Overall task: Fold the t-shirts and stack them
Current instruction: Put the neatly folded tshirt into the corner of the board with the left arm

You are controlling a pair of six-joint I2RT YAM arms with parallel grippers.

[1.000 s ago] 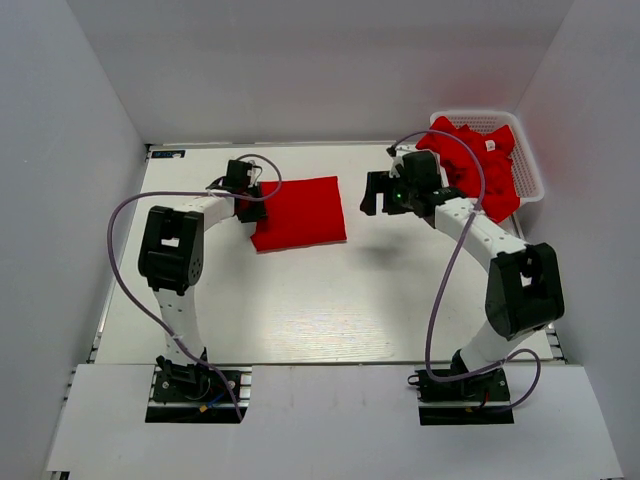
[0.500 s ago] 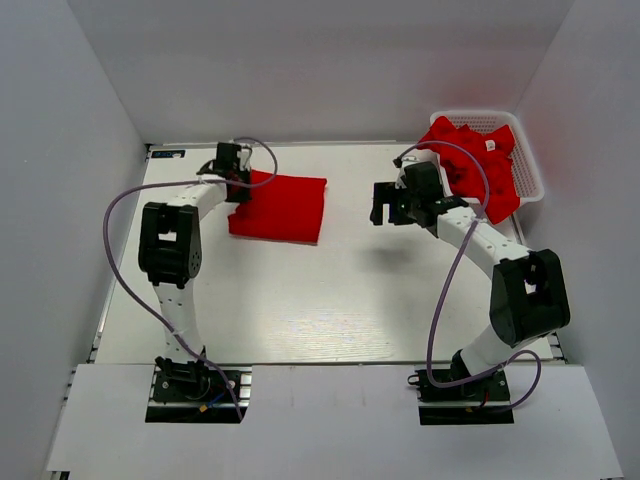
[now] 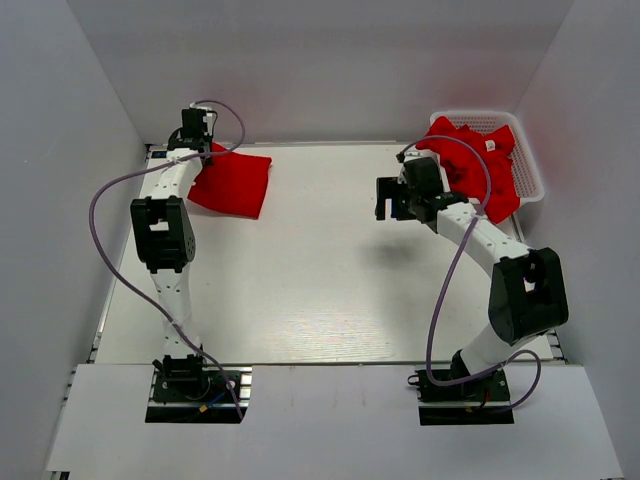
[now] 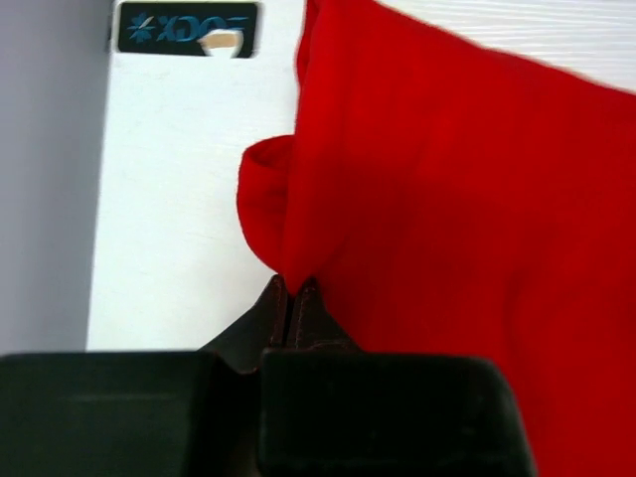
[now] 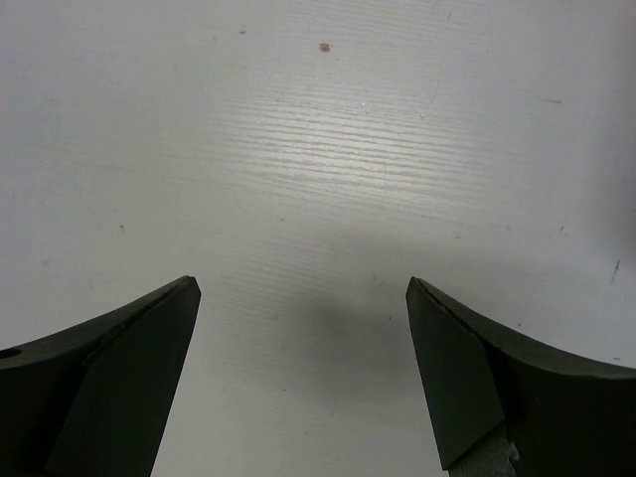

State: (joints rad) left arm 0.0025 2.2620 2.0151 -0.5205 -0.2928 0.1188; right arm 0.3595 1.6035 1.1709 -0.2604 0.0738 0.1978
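Note:
A folded red t-shirt lies at the far left corner of the table. My left gripper is shut on its left edge; in the left wrist view the fingertips pinch a fold of the red t-shirt. More red t-shirts are heaped in the white basket at the far right. My right gripper is open and empty over bare table, left of the basket; the right wrist view shows its gripper spread wide with only tabletop between the fingers.
White walls close the table on the left, back and right. A black label sits on the table's far left corner. The basket stands against the right wall.
My left gripper has dragged the folded t-shirt from the table's centre-left to the far left corner. My right gripper has stayed near the basket, shifting slightly.

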